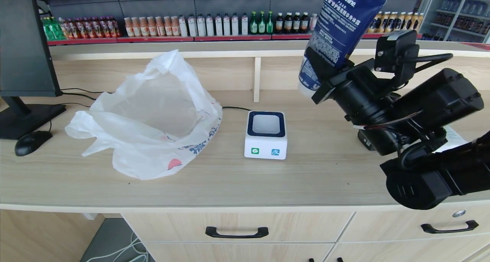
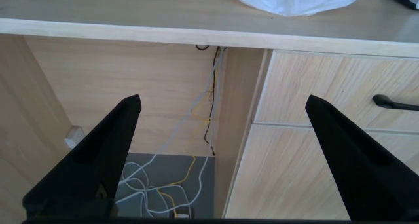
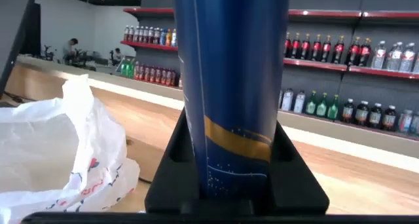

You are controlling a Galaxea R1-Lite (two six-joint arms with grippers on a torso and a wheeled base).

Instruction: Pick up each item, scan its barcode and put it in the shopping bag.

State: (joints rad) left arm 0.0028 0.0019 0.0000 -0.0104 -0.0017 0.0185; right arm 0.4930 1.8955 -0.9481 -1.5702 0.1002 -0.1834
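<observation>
Tube first: my right claw (image 1: 325,76) is clamped on the dark blue plastic squeeze tube (image 1: 337,32) near its lower end, with the crimped end pointing up and the body tilted a little. I hold it high above the pale wooden counter (image 1: 325,170), to the right of the small white box scanner with a dark-rimmed glass window (image 1: 265,135) and well apart from it. From my right wrist, the tube (image 3: 229,86) stands straight up between the black pads, gripped on both flanks so that its printed faces stay free for reading. I judge that the scan is the step in hand. The window looks upward, so the barcode must be turned down to face it, and I cannot tell which side of the tube carries the code. The thin white plastic shopping bag (image 1: 153,116) sits just left of the scanner, puffed up with its mouth gaping toward me, which should let the tube drop in without a second claw holding it. It looks empty as far as I can see through it. My left claw (image 2: 222,103) hangs spread wide with nothing in it, below the counter edge and facing the light wood drawer fronts (image 2: 327,86), out of the way. A black monitor (image 1: 23,40) and a black mouse (image 1: 32,142) sit at the counter's far left.
</observation>
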